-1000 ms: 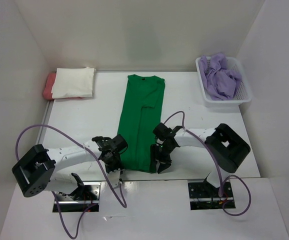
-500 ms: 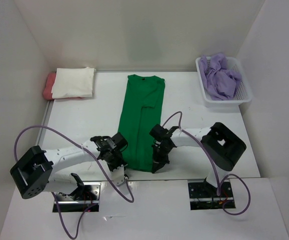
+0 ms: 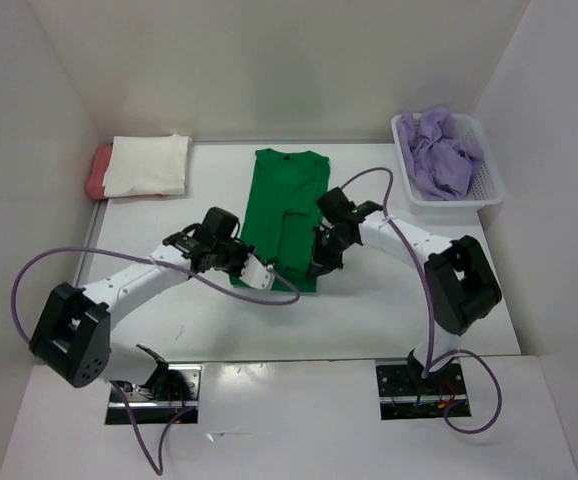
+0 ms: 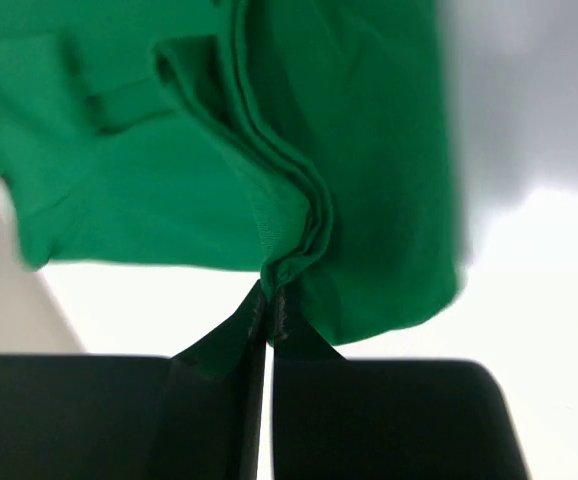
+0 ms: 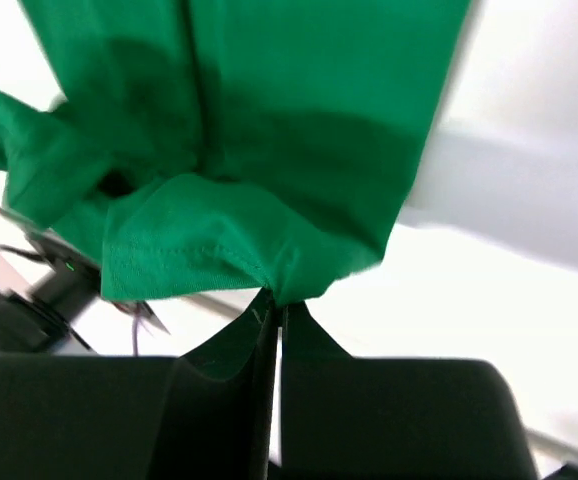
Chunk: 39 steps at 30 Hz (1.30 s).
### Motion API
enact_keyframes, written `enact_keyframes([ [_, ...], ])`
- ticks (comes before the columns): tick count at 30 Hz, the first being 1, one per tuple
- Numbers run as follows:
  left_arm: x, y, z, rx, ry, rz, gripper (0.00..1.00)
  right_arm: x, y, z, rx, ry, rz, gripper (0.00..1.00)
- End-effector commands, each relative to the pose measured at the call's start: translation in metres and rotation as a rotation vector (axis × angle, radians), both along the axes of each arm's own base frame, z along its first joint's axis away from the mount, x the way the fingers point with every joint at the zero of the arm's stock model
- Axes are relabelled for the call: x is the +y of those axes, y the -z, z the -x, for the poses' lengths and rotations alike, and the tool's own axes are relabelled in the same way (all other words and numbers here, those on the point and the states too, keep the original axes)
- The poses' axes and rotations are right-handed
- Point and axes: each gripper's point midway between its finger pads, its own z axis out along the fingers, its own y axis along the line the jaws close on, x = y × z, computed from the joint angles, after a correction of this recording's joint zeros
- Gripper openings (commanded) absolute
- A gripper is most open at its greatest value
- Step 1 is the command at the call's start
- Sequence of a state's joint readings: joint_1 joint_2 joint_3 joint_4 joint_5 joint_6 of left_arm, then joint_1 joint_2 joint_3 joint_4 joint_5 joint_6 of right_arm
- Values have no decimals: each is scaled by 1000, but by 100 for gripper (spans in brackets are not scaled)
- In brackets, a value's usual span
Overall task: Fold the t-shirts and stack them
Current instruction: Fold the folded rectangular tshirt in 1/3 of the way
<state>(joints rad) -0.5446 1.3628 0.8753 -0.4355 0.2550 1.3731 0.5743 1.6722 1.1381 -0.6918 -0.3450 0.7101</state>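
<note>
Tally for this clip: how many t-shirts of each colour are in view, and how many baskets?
Green t-shirt: 1
Cream-white t-shirt: 1
Salmon-red t-shirt: 1
Lavender t-shirt: 1
White mesh basket: 1
Total: 5

Bright even light, soft shadows; glare along the near table (image 3: 369,335) edge; green t-shirt (image 4: 169,190) blurred in wrist views.
</note>
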Motion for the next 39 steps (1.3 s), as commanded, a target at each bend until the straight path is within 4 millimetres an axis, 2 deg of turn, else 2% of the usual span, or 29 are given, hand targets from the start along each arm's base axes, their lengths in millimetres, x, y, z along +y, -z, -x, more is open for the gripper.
enact_keyframes([
  [1, -16, -31, -52, -113, -118, 152, 0, -7, -8, -34, -48, -37, -3, 0],
  [2, -20, -32, -62, -126, -136, 166, 0, -3, -21, -51, -87, -38, -18, 0],
  [3, -23, -44, -79, -189, -157, 202, 0, -5, -21, -62, -111, -46, 0, 0],
  [4, -25, -44, -86, -205, -172, 214, 0, -7, -14, -71, -96, -45, 14, 0],
  [5, -26, -42, -96, -206, -194, 230, 0, -2, -23, -85, -125, -53, 13, 0],
  [6, -28, -46, -106, -247, -202, 246, 0, -5, -23, -96, -136, -45, 13, 0],
  [7, -30, -50, -113, -270, -208, 253, 0, -9, -14, -105, -118, -34, 15, 0],
  [8, -29, -47, -121, -276, -218, 255, 0, -9, -20, -115, -131, -36, -2, 0],
  [10, -27, -50, -134, -310, -236, 265, 0, -15, -19, -128, -131, -20, -18, 0],
  [11, -29, -44, -138, -298, -244, 266, 0, -17, -16, -135, -125, -11, -15, 0],
  [15, -25, -33, -158, -322, -265, 262, 0, -19, -6, -148, -113, -12, -25, 0],
  [18, -28, -27, -164, -327, -265, 265, 0, -27, 5, -154, -91, 1, -23, 0],
  [20, -30, -21, -169, -329, -259, 258, 0, -27, 4, -162, -102, 7, -53, 0],
  [21, -26, -21, -171, -330, -268, 256, 0, -30, 9, -165, -95, 17, -61, 0],
  [23, -28, -11, -171, -318, -256, 248, 0, -24, 4, -175, -114, 1, -119, 0],
  [24, -28, -5, -171, -309, -256, 242, 0, -21, 12, -175, -93, -13, -133, 1],
  [25, -28, -6, -171, -314, -250, 238, 0, -20, 10, -182, -99, -10, -152, 5],
  [27, -25, -2, -177, -323, -259, 241, 4, -18, 19, -186, -100, -36, -156, 14],
  [28, -23, 0, -176, -327, -268, 234, 6, -17, 11, -192, -125, -38, -163, 31],
  [29, -24, -6, -180, -350, -267, 249, 10, -18, 10, -196, -137, -34, -153, 35],
  [30, -23, -2, -182, -352, -274, 242, 24, -23, 6, -205, -162, -10, -143, 37],
  [33, -18, 1, -189, -381, -304, 228, 30, -38, -8, -224, -228, 48, -140, 41],
  [35, -16, -2, -195, -398, -349, 253, 31, -49, -32, -235, -306, 74, -125, 42],
  [36, -12, -5, -198, -414, -381, 252, 31, -55, -33, -233, -319, 80, -93, 42],
  [37, -10, -8, -200, -423, -404, 260, 32, -55, -51, -233, -363, 80, -105, 42],
  [39, -2, -19, -208, -450, -480, 275, 34, -59, -52, -224, -376, 76, -96, 42],
])
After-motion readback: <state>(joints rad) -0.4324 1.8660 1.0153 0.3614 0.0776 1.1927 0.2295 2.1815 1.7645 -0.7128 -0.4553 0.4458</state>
